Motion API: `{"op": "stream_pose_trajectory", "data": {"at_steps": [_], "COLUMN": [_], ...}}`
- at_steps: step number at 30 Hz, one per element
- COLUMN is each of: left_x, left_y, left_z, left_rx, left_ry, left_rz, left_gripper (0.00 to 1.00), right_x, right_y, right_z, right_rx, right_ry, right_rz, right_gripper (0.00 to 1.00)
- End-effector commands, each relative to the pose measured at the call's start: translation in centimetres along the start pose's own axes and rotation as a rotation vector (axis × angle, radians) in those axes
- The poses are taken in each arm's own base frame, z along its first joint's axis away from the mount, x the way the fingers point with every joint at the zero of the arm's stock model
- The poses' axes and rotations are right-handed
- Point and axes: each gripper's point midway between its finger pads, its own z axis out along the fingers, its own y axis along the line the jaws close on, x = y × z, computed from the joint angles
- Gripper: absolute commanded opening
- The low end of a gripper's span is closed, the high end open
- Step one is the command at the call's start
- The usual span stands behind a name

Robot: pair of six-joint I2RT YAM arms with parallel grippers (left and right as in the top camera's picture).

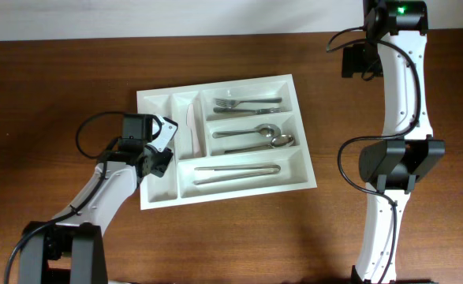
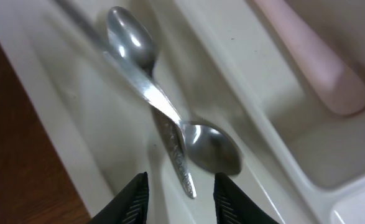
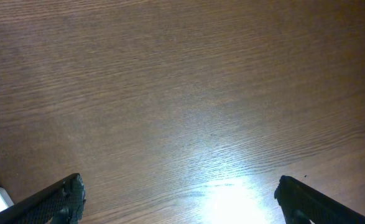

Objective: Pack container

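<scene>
**Left gripper (image 2: pixel 179 186) hangs over two teaspoons (image 2: pixel 210 149) in the outermost narrow compartment of the container (image 1: pixel 148 99).**

Its jaws are parted and hold nothing, and the teaspoons lie overlapping below. If this is the placing step, the clean finish looks like a straight lift, keeping the fingers off the compartment walls so neither spoon is dragged. Beyond, the white container sits mid-table, slightly askew, with forks (image 1: pixel 247 103) and larger spoons (image 1: pixel 255 132) in its long bays. Farthest off, the right gripper (image 3: pixel 182 196) is spread wide over bare wood and holds nothing. No brand, label or lettering is legible; one handle shows only embossing.
</scene>
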Motion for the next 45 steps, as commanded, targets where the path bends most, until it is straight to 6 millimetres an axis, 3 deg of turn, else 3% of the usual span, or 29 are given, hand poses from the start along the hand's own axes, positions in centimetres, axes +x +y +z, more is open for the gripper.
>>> {"op": "stream_pose_trajectory", "data": {"at_steps": [1,4,9,14,17,21,25,28,31,36,45], "left_x": [-0.8,-1.1,-2.5,-6.3,-8.4,-9.5,-9.1,-8.4,-7.4,-5.4,-4.4], "left_y": [0.6,0.7,1.3,3.0,5.8,10.0,13.6,16.1,18.6,21.0,21.8], "left_z": [-0.2,-0.2,-0.4,-1.9,-3.6,-5.9,-7.9,-9.3,-10.3,-10.8,-10.9], "left_rx": [-0.015,-0.02,-0.043,-0.081,-0.185,-0.328,-0.42,-0.457,-0.487,-0.52,-0.536], "left_ry": [-0.021,-0.032,-0.087,-0.185,-0.224,-0.248,-0.243,-0.252,-0.265,-0.256,-0.243], "left_rz": [0.003,0.003,0.001,-0.048,-0.158,-0.308,-0.443,-0.574,-0.684,-0.769,-0.787], "left_gripper": [0.38,0.39,0.58,0.62,0.66,0.72,0.82,1.0,1.0,1.0,0.99], "right_x": [-0.5,-0.5,-0.5,-0.5,-0.5,-0.5,-0.5,-0.5,-0.5,-0.5,-0.5], "right_y": [-0.7,-0.7,-0.7,-0.7,-0.7,-0.7,-0.7,-0.7,-0.7,-0.7,-0.7], "right_z": [-1.7,-1.7,-1.7,-1.7,-1.7,-1.7,-1.7,-1.7,-1.7,-1.7,-1.7], "right_rx": [0.017,0.017,0.017,0.017,0.017,0.018,0.017,0.017,0.018,0.017,0.017], "right_ry": [-0.045,-0.045,-0.045,-0.045,-0.045,-0.045,-0.045,-0.045,-0.045,-0.045,-0.045], "right_rz": [0.022,0.022,0.022,0.022,0.022,0.022,0.022,0.022,0.022,0.022,0.022], "right_gripper": [0.99,0.99,0.99,0.99,0.99,0.99,0.99,0.99,0.99,0.99,0.99]}}
